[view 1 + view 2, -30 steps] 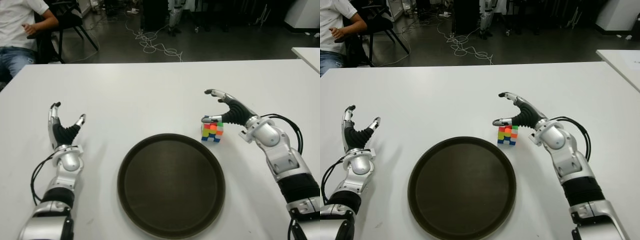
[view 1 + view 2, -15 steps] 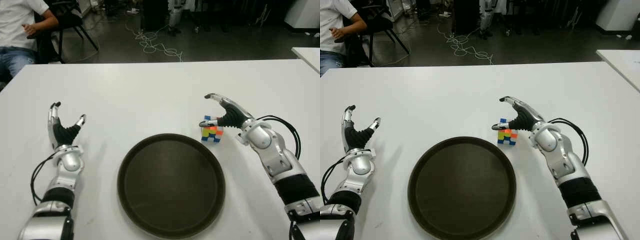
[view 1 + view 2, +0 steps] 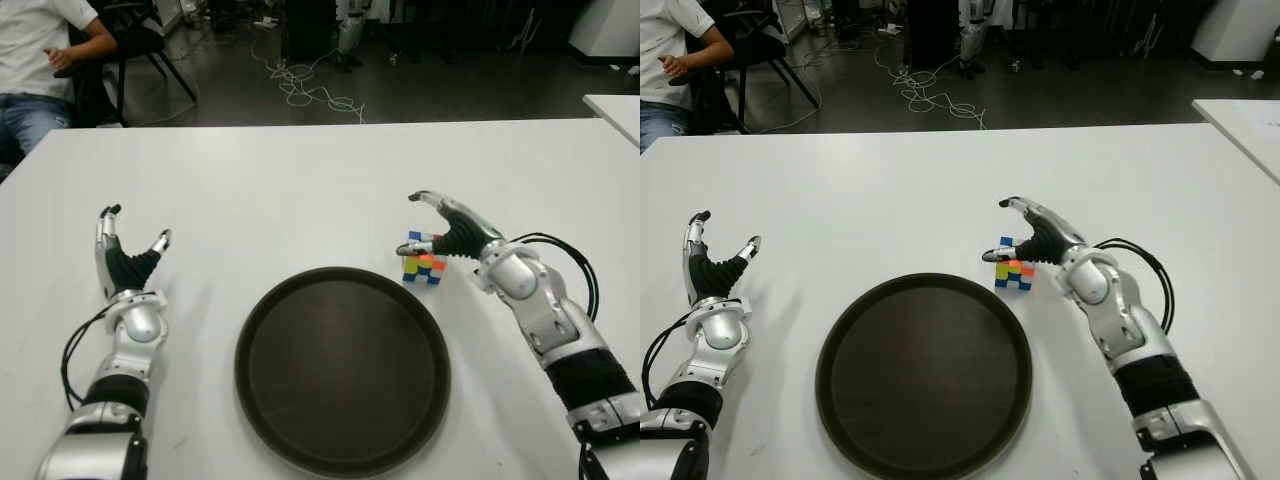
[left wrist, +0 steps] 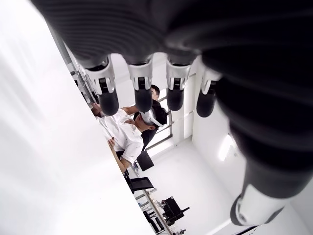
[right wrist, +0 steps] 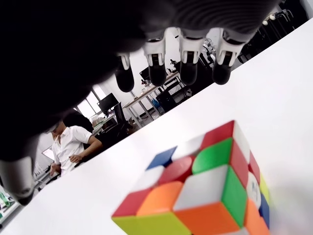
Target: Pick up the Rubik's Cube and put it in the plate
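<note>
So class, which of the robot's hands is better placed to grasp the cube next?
The right hand: its open fingers arch over the cube. The left hand is open far across the plate.

A white table (image 3: pixel 300 180) fills the foreground, its far edge running straight across the view. Beyond it lies a dark, smooth floor (image 3: pixel 420 95) with a loose tangle of pale cable (image 3: pixel 305 85) near the middle. At far left a person (image 3: pixel 40 60) in a white shirt and blue jeans sits beside a black chair (image 3: pixel 140 45). The corner of a second white table (image 3: pixel 615 105) shows at the right edge. Dark furniture or equipment, indistinct, lines the back of the room. The right wrist view shows desks carrying monitors (image 5: pixel 108 104).
</note>
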You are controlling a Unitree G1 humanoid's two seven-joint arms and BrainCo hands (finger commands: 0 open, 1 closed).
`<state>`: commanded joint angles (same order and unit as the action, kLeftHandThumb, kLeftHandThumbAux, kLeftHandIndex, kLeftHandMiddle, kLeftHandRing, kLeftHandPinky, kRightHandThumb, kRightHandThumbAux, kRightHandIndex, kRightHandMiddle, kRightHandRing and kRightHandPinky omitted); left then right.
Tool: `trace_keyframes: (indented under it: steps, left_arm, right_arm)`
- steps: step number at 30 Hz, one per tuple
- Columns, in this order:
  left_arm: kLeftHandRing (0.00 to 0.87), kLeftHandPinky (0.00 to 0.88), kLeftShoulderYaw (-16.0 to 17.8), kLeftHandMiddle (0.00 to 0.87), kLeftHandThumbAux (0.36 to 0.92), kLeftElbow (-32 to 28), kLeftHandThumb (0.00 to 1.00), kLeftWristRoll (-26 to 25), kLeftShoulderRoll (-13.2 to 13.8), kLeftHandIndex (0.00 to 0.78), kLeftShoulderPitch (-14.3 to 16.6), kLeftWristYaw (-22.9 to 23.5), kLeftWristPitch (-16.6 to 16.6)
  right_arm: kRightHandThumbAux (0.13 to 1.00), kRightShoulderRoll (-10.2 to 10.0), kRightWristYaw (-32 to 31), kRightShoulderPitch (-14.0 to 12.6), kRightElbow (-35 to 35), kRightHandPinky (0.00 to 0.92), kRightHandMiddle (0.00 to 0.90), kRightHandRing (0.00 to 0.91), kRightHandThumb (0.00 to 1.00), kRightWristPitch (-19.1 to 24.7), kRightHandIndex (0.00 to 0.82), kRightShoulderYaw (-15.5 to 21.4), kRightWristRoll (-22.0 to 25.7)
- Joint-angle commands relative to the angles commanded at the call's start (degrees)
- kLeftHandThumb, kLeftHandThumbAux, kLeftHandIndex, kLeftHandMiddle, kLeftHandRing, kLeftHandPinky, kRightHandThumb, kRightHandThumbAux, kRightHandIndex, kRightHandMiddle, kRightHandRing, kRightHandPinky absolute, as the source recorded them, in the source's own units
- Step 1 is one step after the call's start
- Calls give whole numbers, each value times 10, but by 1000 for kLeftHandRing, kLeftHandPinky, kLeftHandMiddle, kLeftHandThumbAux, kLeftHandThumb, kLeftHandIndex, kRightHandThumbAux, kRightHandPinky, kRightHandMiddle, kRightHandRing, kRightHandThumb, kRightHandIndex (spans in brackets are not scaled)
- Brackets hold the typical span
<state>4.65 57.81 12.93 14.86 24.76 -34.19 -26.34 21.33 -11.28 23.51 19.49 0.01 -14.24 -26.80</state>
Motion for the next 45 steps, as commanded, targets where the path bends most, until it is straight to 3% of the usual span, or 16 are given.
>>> trace_keyframes:
  steps: [6, 16, 45]
  left_arm:
    - [74, 73, 1, 83, 710, -1, 0, -1, 0, 40, 0, 2, 4]
    - [40, 27, 0, 56, 722, 0, 0, -1, 1, 34, 0, 1, 2]
    - [47, 46, -4, 62, 726, 2, 0, 3, 2, 45, 0, -4, -6]
  right_arm:
    - [548, -2, -1, 3, 7, 0, 0, 0, 0, 3, 0, -6, -5]
    - [521, -7, 7, 1, 17, 4, 0, 0, 0, -13, 0, -1, 6]
    - [531, 0, -1, 18, 38, 3, 0, 0, 0, 33, 0, -18, -26]
